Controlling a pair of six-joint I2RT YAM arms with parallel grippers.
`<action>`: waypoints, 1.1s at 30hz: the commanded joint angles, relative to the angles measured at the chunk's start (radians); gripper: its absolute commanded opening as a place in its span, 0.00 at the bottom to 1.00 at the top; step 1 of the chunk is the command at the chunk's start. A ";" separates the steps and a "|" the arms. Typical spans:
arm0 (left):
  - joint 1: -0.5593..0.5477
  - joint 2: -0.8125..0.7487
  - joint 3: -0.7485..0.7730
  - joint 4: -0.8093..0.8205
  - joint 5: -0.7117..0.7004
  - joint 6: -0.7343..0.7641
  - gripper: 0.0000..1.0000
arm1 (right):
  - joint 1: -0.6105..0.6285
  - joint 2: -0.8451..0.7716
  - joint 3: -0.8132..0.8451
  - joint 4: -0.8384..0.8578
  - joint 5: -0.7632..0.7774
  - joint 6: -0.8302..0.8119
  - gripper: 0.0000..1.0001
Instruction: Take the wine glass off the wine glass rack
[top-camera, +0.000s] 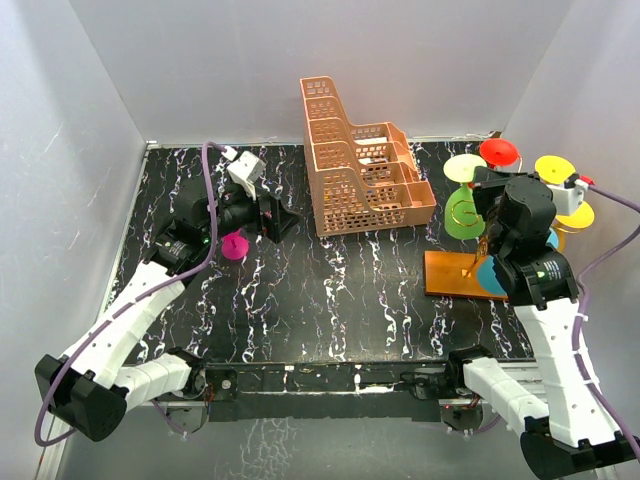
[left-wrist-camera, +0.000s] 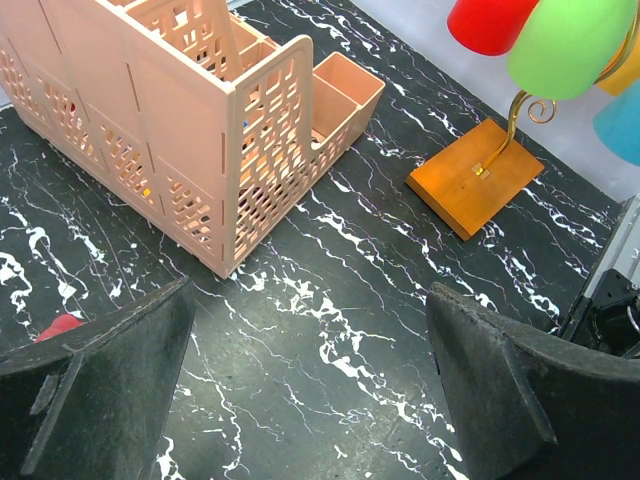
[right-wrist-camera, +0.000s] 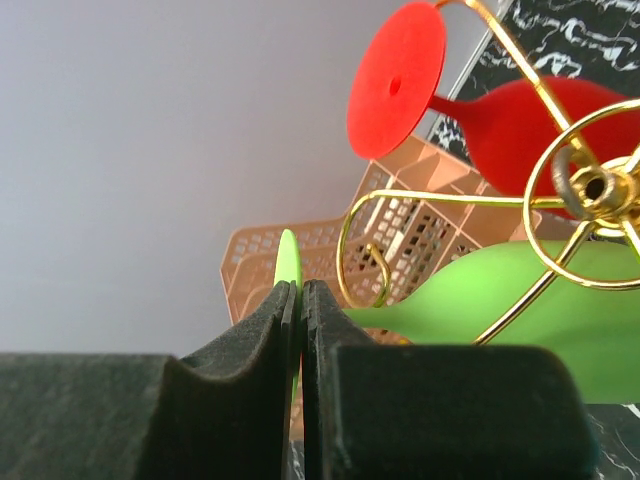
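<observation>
your right claw (right-wrist-camera: 299, 296) is pinched shut on the foot of the green wine glass (right-wrist-camera: 460, 300), hanging on the left side of the rack (top-camera: 450, 272); next, slide it off its hook arm.

Marbled table (top-camera: 330, 300), lattice basket (top-camera: 360, 170), wine glass rack (top-camera: 450, 274)
</observation>
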 joint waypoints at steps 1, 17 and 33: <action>-0.004 0.001 -0.004 0.023 0.010 -0.001 0.97 | -0.003 -0.008 -0.010 0.091 -0.174 -0.076 0.08; -0.003 0.035 -0.011 0.029 -0.014 -0.012 0.97 | -0.003 -0.065 -0.031 0.311 -0.775 -0.390 0.08; -0.004 0.042 -0.086 0.141 -0.066 -0.194 0.97 | -0.003 -0.175 -0.234 0.785 -1.338 -0.199 0.08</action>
